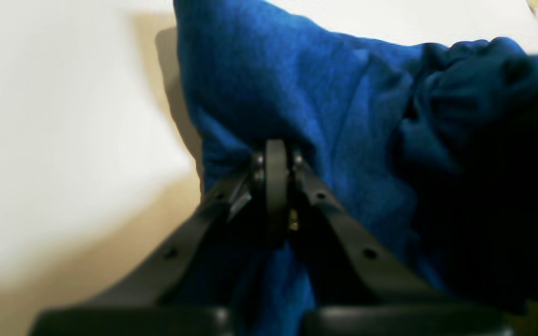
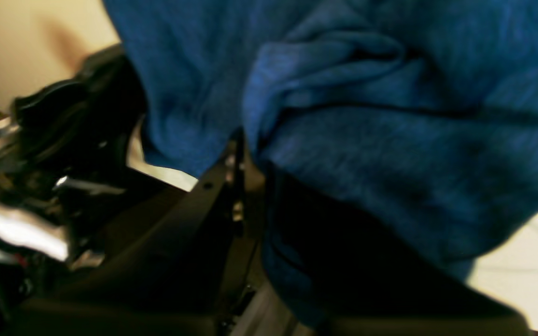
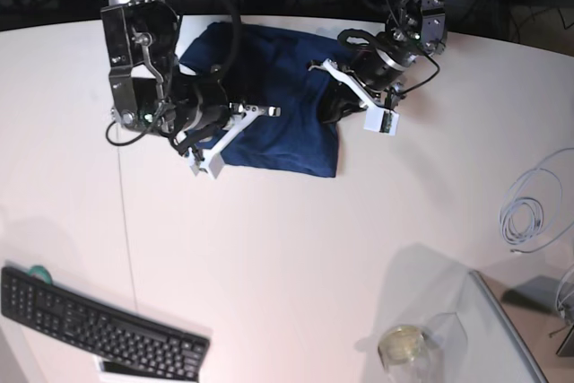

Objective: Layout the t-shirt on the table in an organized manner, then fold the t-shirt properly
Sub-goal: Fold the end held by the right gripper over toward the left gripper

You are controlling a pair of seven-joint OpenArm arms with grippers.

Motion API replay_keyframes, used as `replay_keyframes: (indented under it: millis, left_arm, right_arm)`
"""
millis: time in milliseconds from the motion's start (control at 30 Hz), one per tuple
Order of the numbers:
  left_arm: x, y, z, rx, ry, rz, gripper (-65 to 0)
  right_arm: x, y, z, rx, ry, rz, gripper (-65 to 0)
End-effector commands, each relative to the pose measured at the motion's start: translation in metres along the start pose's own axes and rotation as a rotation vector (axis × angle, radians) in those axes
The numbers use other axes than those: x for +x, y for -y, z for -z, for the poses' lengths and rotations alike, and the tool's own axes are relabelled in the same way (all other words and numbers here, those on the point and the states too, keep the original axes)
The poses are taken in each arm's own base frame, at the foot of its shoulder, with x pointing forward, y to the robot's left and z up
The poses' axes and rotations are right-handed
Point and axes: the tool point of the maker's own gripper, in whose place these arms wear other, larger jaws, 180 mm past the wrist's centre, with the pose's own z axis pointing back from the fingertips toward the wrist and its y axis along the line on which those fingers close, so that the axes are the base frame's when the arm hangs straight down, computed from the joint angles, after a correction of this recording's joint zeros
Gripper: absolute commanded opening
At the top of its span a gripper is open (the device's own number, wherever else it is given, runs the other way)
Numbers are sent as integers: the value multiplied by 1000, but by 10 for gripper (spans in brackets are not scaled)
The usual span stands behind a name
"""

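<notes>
The big soft dark blue t-shirt (image 3: 269, 100) lies at the far side of the wide smooth white desk (image 3: 296, 257), between the 2 black robot arms. It is not flat yet. The near edge looks fairly straight, but the left part is bunched up in a lump, and the sleeves are hard to pick out. So I think the laying-out step is only partly done. The smoothing is left, and all of the folding is left too.

The left gripper (image 1: 276, 156) is at the right side of the shirt in the base view. Its jaws are pressed together on a pinch of the blue cloth, and the cloth pulls up into a small peak there. More cloth sits in a heap just to the right of it in the left wrist view.

The right gripper (image 2: 241, 154) is at the left side of the shirt. Its jaws are almost together, with a fold of blue cloth caught between them. The cloth drapes over and past the jaws.

A black keyboard (image 3: 99, 327) lies at the near left, well apart from the shirt
</notes>
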Motion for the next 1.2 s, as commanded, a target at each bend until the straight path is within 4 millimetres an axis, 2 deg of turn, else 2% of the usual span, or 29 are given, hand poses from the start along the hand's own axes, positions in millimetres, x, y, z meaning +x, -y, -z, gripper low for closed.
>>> replay_keyframes:
  millis: [0,67,233,367,500,600,700,833,933,1167]
  left_arm:
    - [10,3,0,-13,39,-4,-650]
    - [9,3,0,-12,36,-6,-650]
    - [8,3,0,-11,32,-3,-650]
    - [4,0,1,-9,21,-7,-650]
    - [-10,-3,3,-3,-10,-31,-650]
    - [-11,-3,3,-3,-14,-34,-650]
    - [-11,-3,3,-3,-13,-33,-650]
    - [-9,-3,3,-2,-9,-31,-650]
    - [-9,-5,2,2,-7,-32,-650]
    - [-8,-8,1,5,-8,-29,-650]
  right_arm:
    - [15,-11,-3,25,34,-14,-648]
    - [12,-11,3,22,18,-15,-648]
    - [21,-14,3,26,37,-19,-648]
    - [25,-25,0,50,56,-26,-648]
    - [21,-31,1,54,45,-47,-648]
    - [16,-38,6,52,28,-58,-648]
    - [21,-45,7,50,56,-61,-648]
    - [25,-43,12,41,57,-64,-648]
    - [21,-35,22,23,25,-48,-648]
    - [29,-37,23,26,70,-46,-647]
